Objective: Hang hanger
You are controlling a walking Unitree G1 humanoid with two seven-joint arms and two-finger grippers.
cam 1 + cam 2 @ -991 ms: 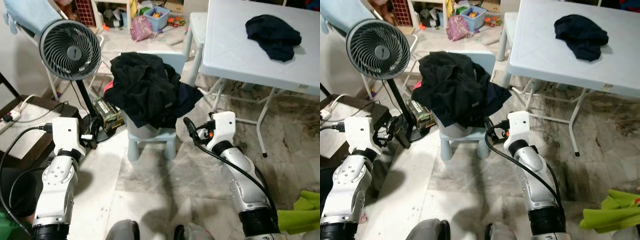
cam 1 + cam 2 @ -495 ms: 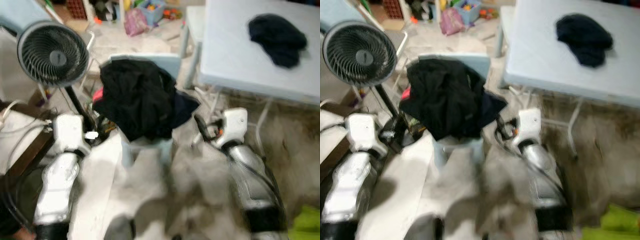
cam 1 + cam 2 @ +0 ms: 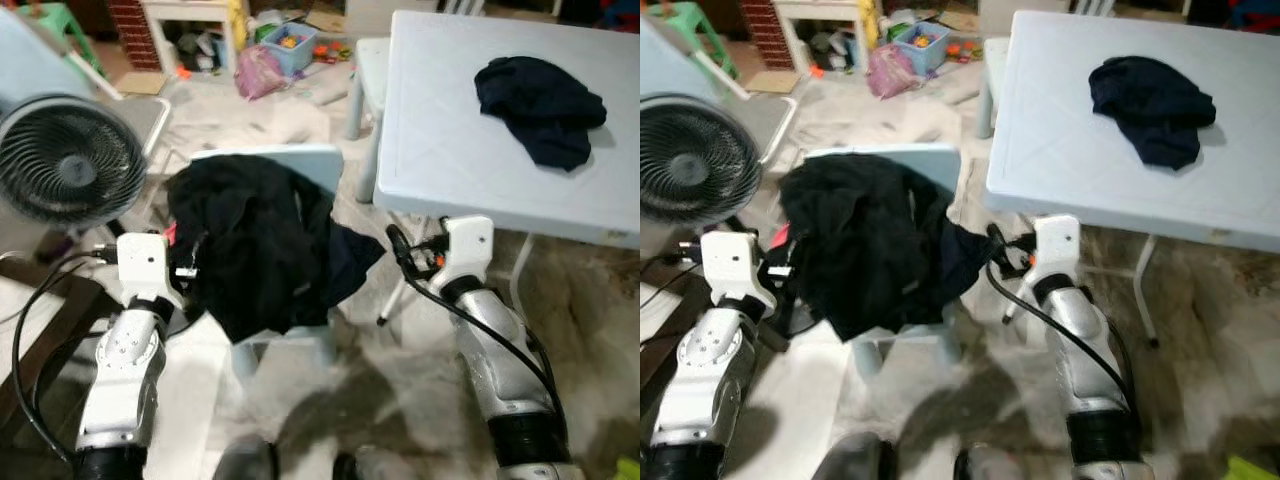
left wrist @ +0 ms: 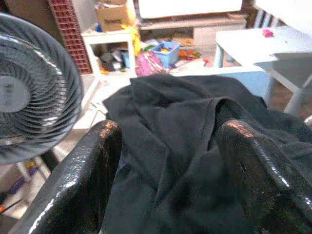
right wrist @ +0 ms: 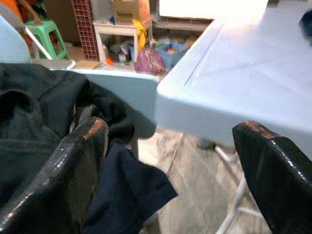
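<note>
A heap of black clothes (image 3: 260, 245) is draped over a small pale blue chair (image 3: 290, 160) straight ahead. My left gripper (image 3: 190, 270) is held at the heap's left edge, open, with the black cloth (image 4: 170, 126) just beyond its fingers (image 4: 83, 180). On the other side of the heap, my right gripper (image 3: 400, 250) is raised and open, near the corner of the white table (image 5: 219, 92). Nothing is between either pair of fingers. A second dark garment (image 3: 540, 95) lies crumpled on the white table (image 3: 450, 150).
A standing fan (image 3: 65, 165) is close on my left, with a dark low bench (image 3: 40, 320) below it. The table's thin legs (image 3: 390, 300) reach the floor to the right of the chair. Toys, a bin and a low shelf (image 3: 270, 45) clutter the far floor.
The whole view has shifted and blurred as I walked: the chair, the heap and the table are nearer. Both arms keep the same raised pose with open fingers.
</note>
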